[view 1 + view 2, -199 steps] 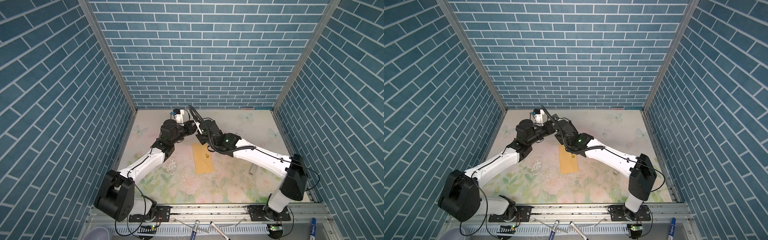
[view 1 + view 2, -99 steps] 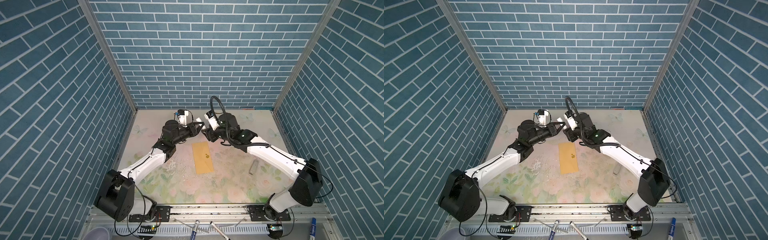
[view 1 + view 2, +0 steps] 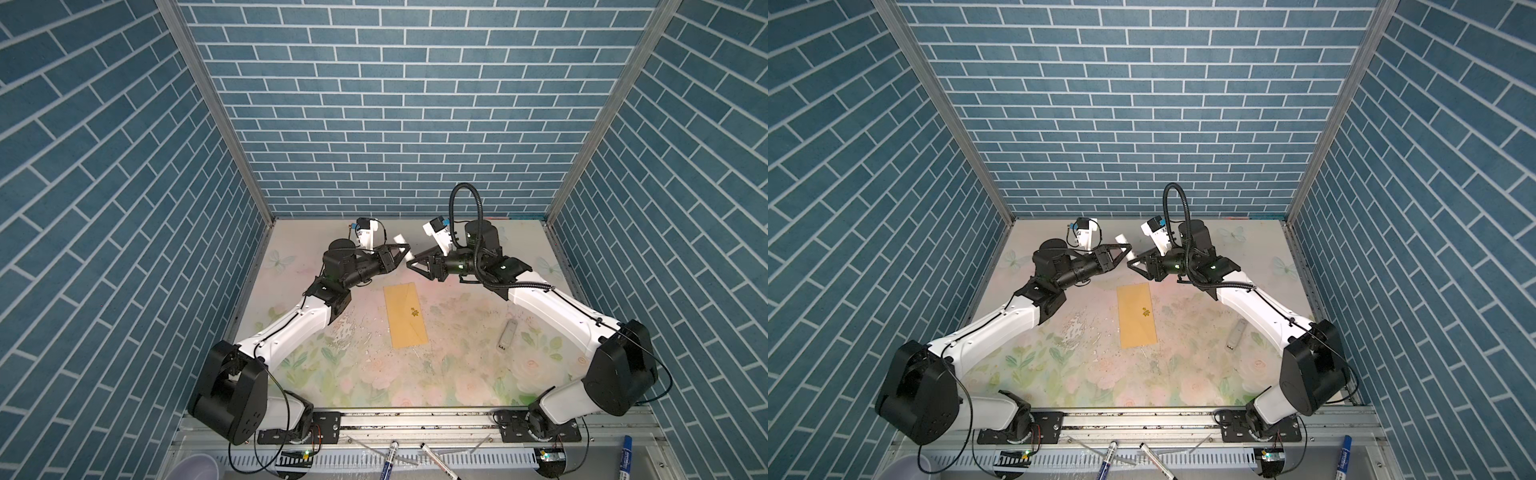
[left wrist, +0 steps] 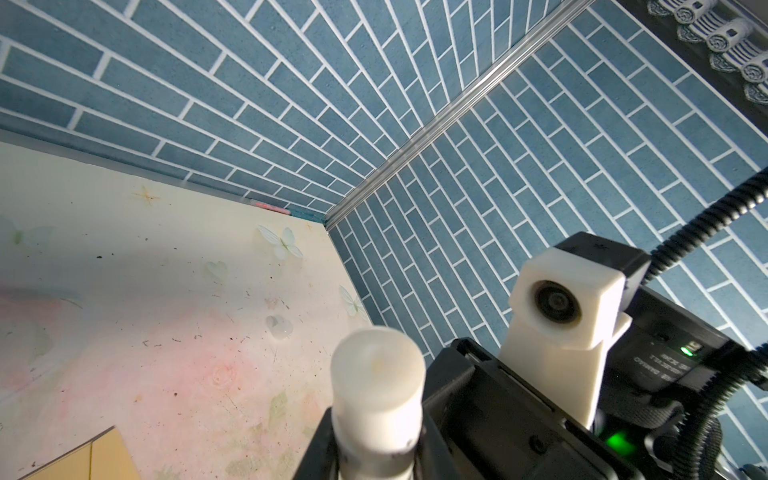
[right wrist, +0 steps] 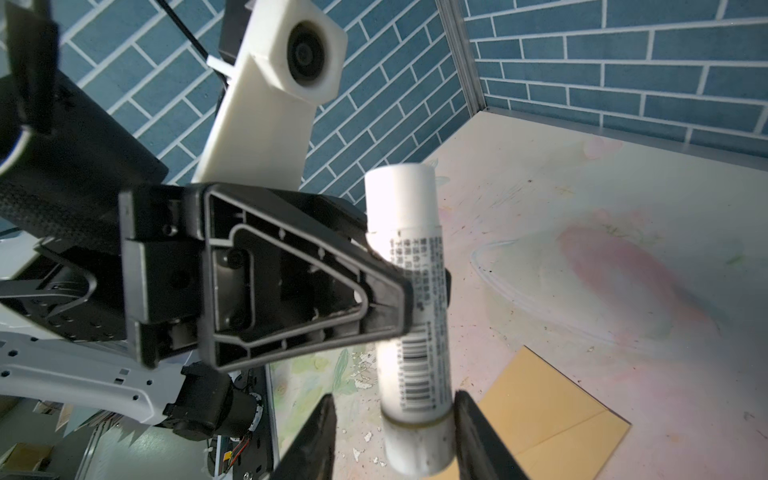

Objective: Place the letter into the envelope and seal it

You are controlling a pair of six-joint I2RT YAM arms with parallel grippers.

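Nearest you, a couple of markers (image 3: 387,457) lie loose by the front rail. On the floral table (image 3: 457,374), over on the right arm's side, there's a small grey stick-shaped thing (image 3: 508,335), well apart from everything else. Can't tell what it is.

Mid-table is your envelope (image 3: 405,314). It lies flat with its long side running front to back, flap folded down and the little gold emblem (image 3: 414,311) facing up. Neither arm touches it.

Past the envelope's far end, both grippers are up off the table, meeting nose to nose. Your left gripper (image 3: 405,253) is clamped on a white glue stick (image 5: 415,374), pinching it around the printed label with both ends poking out.

Your right gripper (image 5: 395,436) has its jaws apart, straddling one end of that stick. In the right wrist view there's a clear gap between the stick and one of its fingers (image 5: 316,440). The other finger sits just beside the stick, and I can't tell if it's actually touching.

Behind all that it's just the blue brick back wall (image 3: 395,124).
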